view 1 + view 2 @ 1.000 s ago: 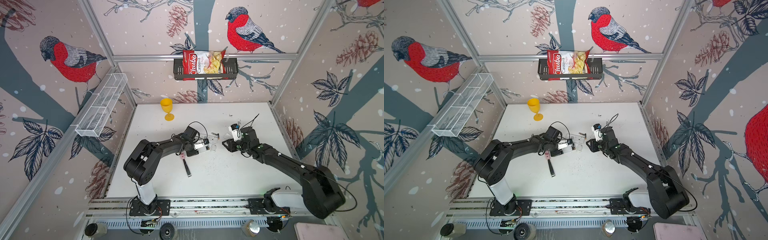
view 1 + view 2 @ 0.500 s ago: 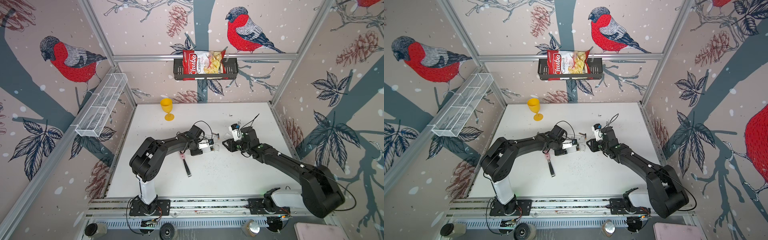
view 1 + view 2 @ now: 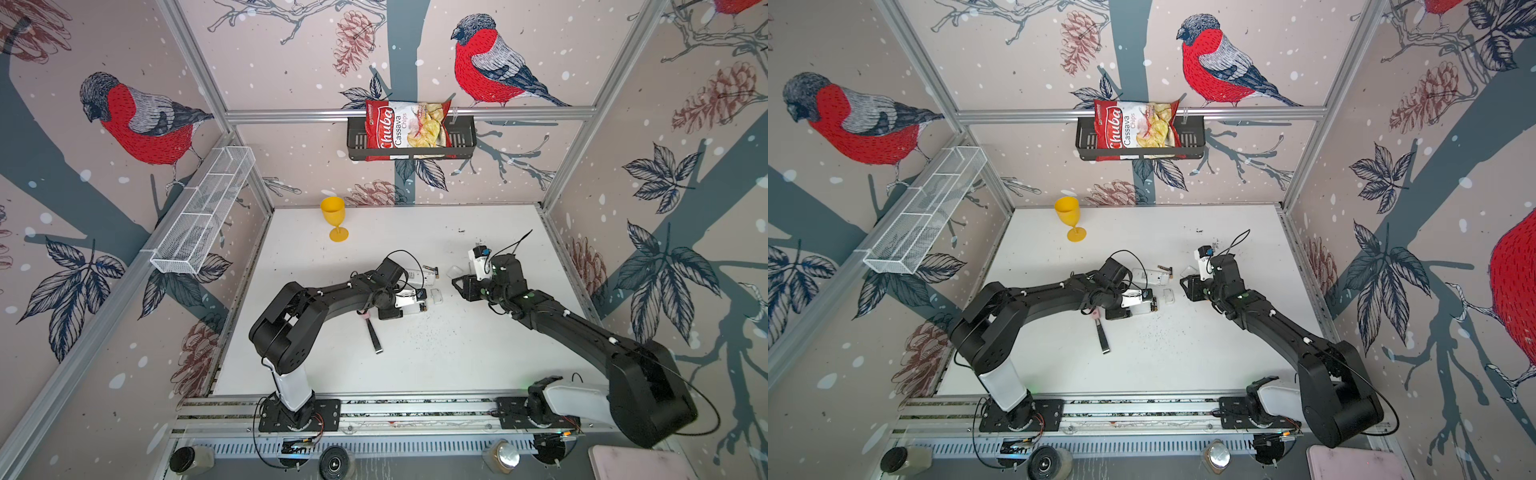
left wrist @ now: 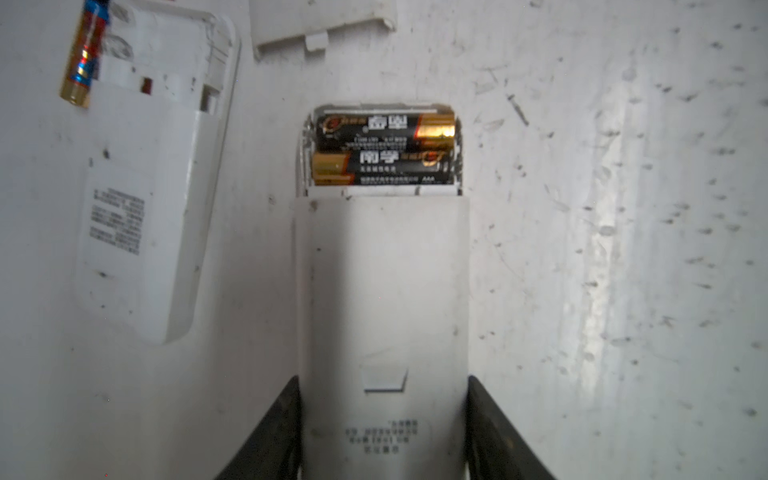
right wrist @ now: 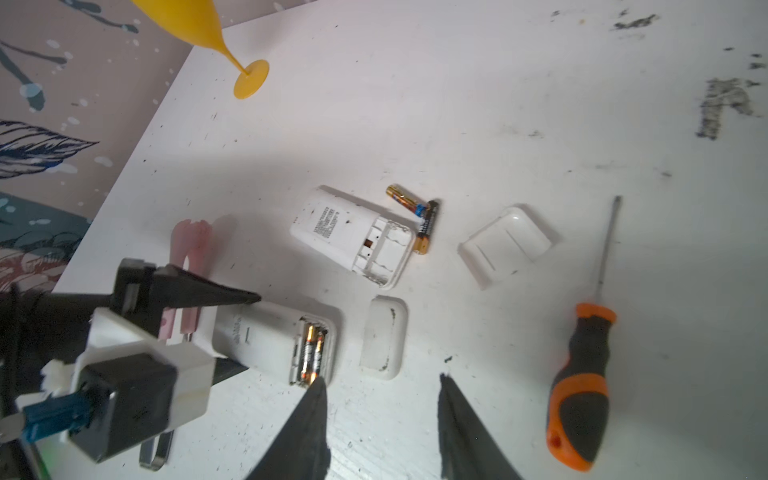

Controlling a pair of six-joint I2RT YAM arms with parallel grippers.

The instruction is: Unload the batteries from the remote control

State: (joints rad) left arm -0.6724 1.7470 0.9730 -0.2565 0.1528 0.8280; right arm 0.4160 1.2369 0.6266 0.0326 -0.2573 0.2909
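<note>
Jaws of the left gripper (image 4: 382, 384) are pinching the remote control (image 4: 380, 291) by its sides. The right gripper (image 5: 380, 378) is hovering beyond its uncovered end, jaws apart and empty. Extraction looks not to be starting yet: next, the left gripper must be letting go and the right one going for the screwdriver. Two batteries (image 4: 382, 149) are sitting side by side in that end, well clear of the right-gripper tips.

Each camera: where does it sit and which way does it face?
Both top views: high in front, facing down on the table; left arm, right arm whole.
Left wrist: looks along the left gripper, shut on the held remote with batteries.
Right wrist: slants down past the open right gripper at the other remote.
Both wrist views share the batteries.
</note>
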